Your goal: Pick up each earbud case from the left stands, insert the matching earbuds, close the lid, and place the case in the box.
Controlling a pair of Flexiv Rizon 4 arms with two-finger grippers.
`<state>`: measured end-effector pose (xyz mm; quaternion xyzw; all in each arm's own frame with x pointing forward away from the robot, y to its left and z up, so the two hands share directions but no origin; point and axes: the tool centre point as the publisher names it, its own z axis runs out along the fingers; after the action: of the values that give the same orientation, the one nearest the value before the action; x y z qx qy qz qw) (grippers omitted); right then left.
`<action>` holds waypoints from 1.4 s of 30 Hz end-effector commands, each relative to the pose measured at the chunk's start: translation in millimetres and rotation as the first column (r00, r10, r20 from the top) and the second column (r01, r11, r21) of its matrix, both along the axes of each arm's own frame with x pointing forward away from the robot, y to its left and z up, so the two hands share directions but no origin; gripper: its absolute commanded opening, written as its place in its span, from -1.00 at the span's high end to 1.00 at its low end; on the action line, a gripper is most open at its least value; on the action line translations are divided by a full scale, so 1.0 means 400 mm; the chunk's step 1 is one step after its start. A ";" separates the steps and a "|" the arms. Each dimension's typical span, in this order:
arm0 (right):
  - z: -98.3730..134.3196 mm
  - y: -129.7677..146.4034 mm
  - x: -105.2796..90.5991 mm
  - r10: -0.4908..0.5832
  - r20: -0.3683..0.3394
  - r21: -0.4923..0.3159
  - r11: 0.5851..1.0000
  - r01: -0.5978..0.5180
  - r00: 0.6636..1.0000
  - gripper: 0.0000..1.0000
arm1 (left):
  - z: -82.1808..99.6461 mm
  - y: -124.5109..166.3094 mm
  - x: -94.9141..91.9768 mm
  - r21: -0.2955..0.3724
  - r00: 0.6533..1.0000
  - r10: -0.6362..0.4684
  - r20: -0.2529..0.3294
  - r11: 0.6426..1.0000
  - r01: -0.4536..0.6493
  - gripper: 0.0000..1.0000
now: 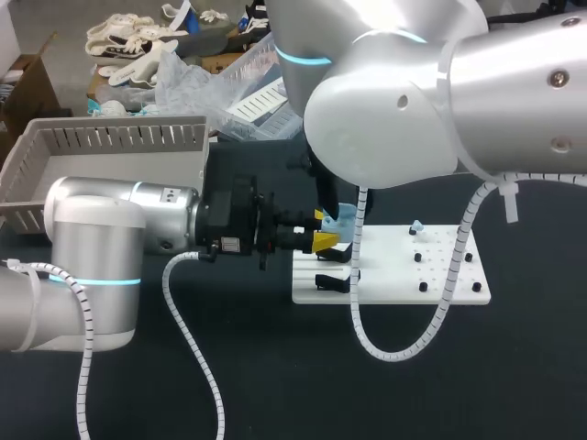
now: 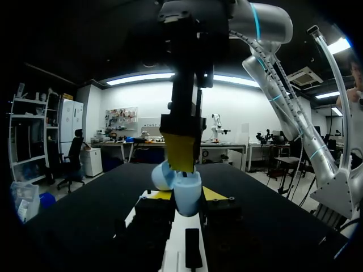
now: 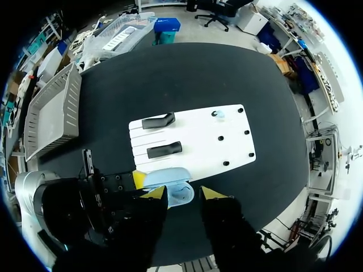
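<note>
Earbud case (image 3: 164, 178), pale blue and apparently with its lid up, sits clamped in the left jaws over the stand end of a white board (image 3: 198, 136), near 2 black stands (image 3: 159, 120). The right jaws hang directly above it, down at the lid; they are partly open; whether they are moving cannot be told. 1 pale earbud (image 3: 219, 114) shows on a peg at the board's far end, and the grey box (image 1: 119, 137) stands well apart on the desk (image 1: 275, 385).

The likeliest trouble is an off-centre push from above, which could twist the smooth case in its grip or knock it onto the board. A lid pressed down on a half-seated bud might spring back. With 2 sets of yellow tips crowded so close, they could also clash.
</note>
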<state>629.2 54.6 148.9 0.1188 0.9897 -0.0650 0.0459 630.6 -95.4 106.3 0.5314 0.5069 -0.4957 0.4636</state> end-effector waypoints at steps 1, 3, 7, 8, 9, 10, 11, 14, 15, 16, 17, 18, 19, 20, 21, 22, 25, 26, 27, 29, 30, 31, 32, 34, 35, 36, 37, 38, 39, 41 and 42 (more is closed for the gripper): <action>0.010 0.001 -0.004 -0.003 0.007 0.001 1.000 0.003 1.000 0.26 | 0.000 0.000 0.000 0.001 1.000 0.002 0.000 1.000 -0.002 1.00; 0.020 -0.004 -0.009 -0.006 0.022 0.008 1.000 0.006 1.000 0.25 | 0.000 0.000 0.000 0.001 1.000 0.002 0.000 1.000 -0.002 1.00; 0.047 -0.030 -0.030 -0.013 0.056 0.039 0.999 0.011 0.998 0.21 | 0.000 0.000 0.000 0.001 1.000 0.002 0.000 1.000 -0.002 1.00; 0.052 -0.041 -0.034 -0.019 0.069 0.044 0.999 0.016 0.997 0.20 | 0.000 0.000 0.000 0.001 1.000 0.002 0.000 1.000 -0.002 1.00; 0.056 -0.051 -0.036 -0.027 0.080 0.050 0.998 0.023 0.996 0.19 | 0.000 0.000 0.000 0.001 1.000 0.002 0.000 1.000 -0.002 1.00; 0.062 -0.064 -0.037 -0.040 0.092 0.060 0.998 0.035 0.995 0.18 | 0.000 0.000 0.000 0.001 1.000 0.002 0.000 1.000 -0.002 1.00; 0.067 -0.077 -0.038 -0.053 0.103 0.070 0.997 0.045 0.993 0.18 | 0.000 0.000 0.000 0.001 1.000 0.002 0.000 1.000 -0.002 1.00; 0.079 -0.109 -0.039 -0.091 0.133 0.096 0.992 0.079 0.987 0.16 | 0.000 0.000 0.000 0.001 1.000 0.002 0.000 1.000 -0.002 1.00; 0.083 -0.120 -0.040 -0.105 0.146 0.104 0.991 0.090 0.984 0.15 | 0.000 0.000 0.000 0.001 1.000 0.002 0.000 1.000 -0.002 1.00; 0.087 -0.137 -0.039 -0.125 0.163 0.114 0.988 0.107 0.979 0.12 | 0.000 0.000 0.000 0.001 1.000 0.002 0.000 1.000 -0.002 1.00; 0.089 -0.145 -0.038 -0.135 0.169 0.120 0.986 0.115 0.976 0.11 | 0.000 0.000 0.000 0.001 1.000 0.002 0.000 1.000 -0.002 1.00; 0.090 -0.160 -0.037 -0.150 0.182 0.125 0.984 0.129 0.972 0.07 | 0.000 0.000 0.000 0.001 1.000 0.002 0.000 1.000 -0.002 1.00; 0.090 -0.172 -0.035 -0.160 0.192 0.128 0.982 0.137 0.968 0.06 | 0.000 0.000 0.000 0.001 1.000 0.002 0.000 1.000 -0.002 1.00; 0.091 -0.184 -0.034 -0.168 0.200 0.134 0.981 0.143 0.965 0.05 | 0.000 0.000 0.000 0.001 1.000 0.002 0.000 1.000 -0.002 1.00; 0.090 -0.195 -0.032 -0.177 0.208 0.139 0.979 0.150 0.962 0.05 | 0.000 0.000 0.000 0.001 1.000 0.002 0.000 1.000 -0.002 1.00; 0.089 -0.208 -0.030 -0.186 0.213 0.145 0.977 0.157 0.959 0.04 | 0.000 0.000 0.000 0.001 1.000 0.002 0.000 1.000 -0.002 1.00; 0.083 -0.246 -0.024 -0.205 0.221 0.169 0.971 0.169 0.954 0.01 | 0.000 0.000 0.000 0.001 1.000 0.002 0.000 1.000 -0.002 1.00; 0.080 -0.260 -0.021 -0.207 0.221 0.179 0.969 0.169 0.953 0.00 | 0.000 0.000 0.000 0.001 1.000 0.002 0.000 1.000 -0.002 1.00; 0.076 -0.274 -0.019 -0.207 0.223 0.183 0.969 0.167 0.953 -0.03 | 0.000 0.000 0.000 0.001 1.000 0.002 0.000 1.000 -0.002 1.00; 0.064 -0.297 -0.012 -0.199 0.234 0.182 0.971 0.158 0.952 -0.12 | 0.000 0.000 0.000 0.001 1.000 0.002 0.000 1.000 -0.002 1.00; 0.055 -0.311 -0.008 -0.184 0.238 0.176 0.974 0.144 0.954 -0.36 | 0.000 0.000 0.000 0.001 1.000 0.002 0.000 1.000 -0.002 1.00; 0.050 -0.319 -0.004 -0.175 0.237 0.177 0.975 0.135 0.956 -0.54 | 0.000 0.000 0.000 0.001 1.000 0.002 0.000 1.000 -0.002 1.00; 0.038 -0.332 0.006 -0.163 0.241 0.176 0.977 0.122 0.957 -0.76 | 0.000 0.000 0.000 0.001 1.000 0.002 0.000 1.000 -0.002 1.00; 0.021 -0.348 0.021 -0.142 0.244 0.183 0.978 0.098 0.959 -0.78 | 0.000 0.000 0.000 0.001 1.000 0.002 0.000 1.000 -0.002 1.00; 0.008 -0.357 0.031 -0.135 0.248 0.182 0.979 0.090 0.959 -0.75 | 0.000 0.000 0.000 0.001 1.000 0.002 0.000 1.000 -0.002 1.00; -0.003 -0.364 0.039 -0.128 0.250 0.179 0.980 0.084 0.960 -0.73 | 0.000 0.000 0.000 0.001 1.000 0.002 0.000 1.000 -0.002 1.00; -0.014 -0.370 0.045 -0.117 0.248 0.180 0.981 0.073 0.962 -0.75 | 0.000 0.000 0.000 0.001 1.000 0.002 0.000 1.000 -0.002 1.00; -0.023 -0.374 0.050 -0.113 0.248 0.179 0.981 0.069 0.962 -0.74 | 0.000 0.000 0.000 0.001 1.000 0.002 0.000 1.000 -0.002 1.00; -0.039 -0.383 0.061 -0.103 0.250 0.174 0.983 0.060 0.963 -0.68 | 0.000 0.000 0.000 0.001 1.000 0.002 0.000 1.000 -0.002 1.00; -0.062 -0.394 0.077 -0.083 0.249 0.162 0.986 0.043 0.965 -0.65 | 0.000 0.000 0.000 0.001 1.000 0.002 0.000 1.000 -0.002 1.00; -0.071 -0.398 0.085 -0.075 0.249 0.156 0.987 0.036 0.966 -0.60 | 0.000 0.000 0.000 0.001 1.000 0.002 0.000 1.000 -0.002 1.00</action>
<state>653.9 -100.5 135.7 0.1640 0.9744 -0.0076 0.1537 630.5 -95.3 106.3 0.5315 0.5069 -0.4957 0.4635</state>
